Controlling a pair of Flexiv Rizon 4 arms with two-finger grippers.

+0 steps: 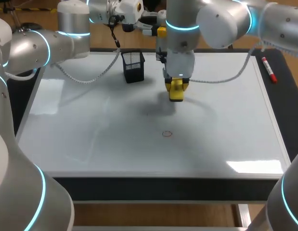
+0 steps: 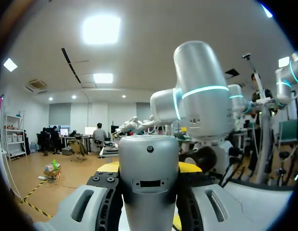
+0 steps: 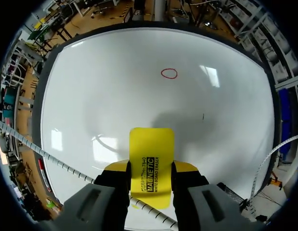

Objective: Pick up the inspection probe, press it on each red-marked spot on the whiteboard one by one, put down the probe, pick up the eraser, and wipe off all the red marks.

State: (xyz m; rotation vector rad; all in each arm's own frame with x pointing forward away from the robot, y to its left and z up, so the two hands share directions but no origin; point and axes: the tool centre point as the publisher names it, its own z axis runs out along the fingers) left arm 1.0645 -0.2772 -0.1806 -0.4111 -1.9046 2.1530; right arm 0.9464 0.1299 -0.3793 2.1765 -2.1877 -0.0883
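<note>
Squarely in right hand [image 3: 149,168], yellow eraser [image 3: 151,149]

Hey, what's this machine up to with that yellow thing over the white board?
The right arm's pincer is shut on a yellow whiteboard eraser, holding it over the far part of the whiteboard. One small red circle is drawn on the board, nearer the front edge, and the eraser is not on it yet. The left arm is raised near the back of the board, away from the mark. A black mesh holder stands on the board beside the eraser.
</note>
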